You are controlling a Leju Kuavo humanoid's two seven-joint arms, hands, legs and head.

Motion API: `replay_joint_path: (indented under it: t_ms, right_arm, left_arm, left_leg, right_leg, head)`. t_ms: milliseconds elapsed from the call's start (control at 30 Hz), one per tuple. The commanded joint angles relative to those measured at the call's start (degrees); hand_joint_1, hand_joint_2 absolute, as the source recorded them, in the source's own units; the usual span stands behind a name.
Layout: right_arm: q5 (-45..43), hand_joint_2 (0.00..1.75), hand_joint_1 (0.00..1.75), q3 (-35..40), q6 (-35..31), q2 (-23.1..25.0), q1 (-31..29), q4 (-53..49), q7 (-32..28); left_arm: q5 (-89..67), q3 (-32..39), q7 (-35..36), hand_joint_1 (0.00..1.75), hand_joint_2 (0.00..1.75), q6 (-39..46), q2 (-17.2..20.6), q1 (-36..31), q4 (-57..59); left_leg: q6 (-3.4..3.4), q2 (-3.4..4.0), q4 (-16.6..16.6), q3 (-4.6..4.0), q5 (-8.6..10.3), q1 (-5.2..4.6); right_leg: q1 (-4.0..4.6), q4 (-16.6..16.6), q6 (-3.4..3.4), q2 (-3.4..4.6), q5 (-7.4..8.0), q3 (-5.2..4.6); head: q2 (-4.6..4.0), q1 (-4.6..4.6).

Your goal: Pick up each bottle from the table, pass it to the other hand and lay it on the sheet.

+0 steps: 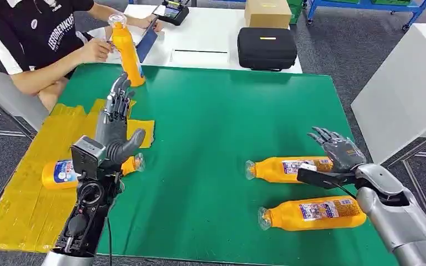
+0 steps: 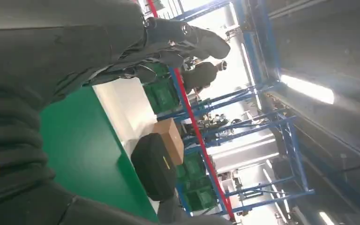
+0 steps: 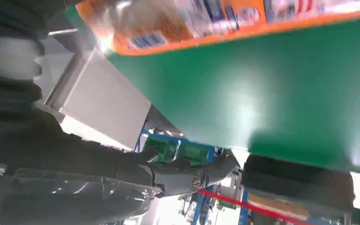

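Note:
Two orange bottles lie on the green table at the right: a farther one [image 1: 288,168] and a nearer one [image 1: 313,214]. My right hand [image 1: 335,152] hovers over the farther bottle's base end, fingers spread, holding nothing. A third orange bottle [image 1: 64,172] lies on the yellow sheet [image 1: 16,205] at the left, partly hidden by my left hand [image 1: 115,130], which is raised above it with fingers extended and empty. A fourth bottle [image 1: 126,50] stands upright at the table's far edge, beside a person's hand [image 1: 95,51]. The right wrist view shows a blurred bottle [image 3: 201,23] close by.
A person in a black shirt [image 1: 30,33] sits at the far left corner. A black case [image 1: 267,48] and a cardboard box [image 1: 267,12] stand on a white table behind. A white cabinet [image 1: 407,83] stands to the right.

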Motion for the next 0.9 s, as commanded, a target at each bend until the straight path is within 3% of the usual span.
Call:
replay_joint_path:
  t_ms: [33, 733, 900]
  right_arm:
    - [1.5, 1.75, 0.00, 2.8, 0.3, 2.0, -2.0, 5.2, 2.5]
    - [4.4, 1.75, 0.00, 4.0, -2.6, 5.0, -2.8, 11.0, 5.0]
    - [6.3, 1.75, 0.00, 4.5, -3.7, 8.4, -3.6, 16.0, 5.9]
  left_arm:
    - [0.1, -0.2, 0.5, 0.00, 1.75, -0.3, 1.9, -3.1, 4.9]
    - [-0.5, 0.1, 0.8, 0.00, 1.75, 1.1, 1.2, -4.4, 8.7]
    - [-0.8, 0.0, 0.7, 0.00, 1.75, 1.8, 1.0, -5.0, 9.9]
  left_leg:
    - [-0.10, 0.10, 0.0, 0.19, -0.07, 0.04]
    - [-0.16, 0.19, -0.1, 0.36, -0.15, 0.05]
    - [-0.18, 0.25, 0.0, 0.38, -0.17, 0.09]
  right_leg:
    - [0.05, -0.1, -0.10, 0.04, -0.04, 0.18]
    - [0.07, -0.1, -0.15, 0.09, -0.09, 0.33]
    - [0.11, -0.1, -0.16, 0.15, -0.08, 0.36]
  head:
    - [0.00, 0.00]
    - [0.00, 0.00]
    - [0.00, 0.00]
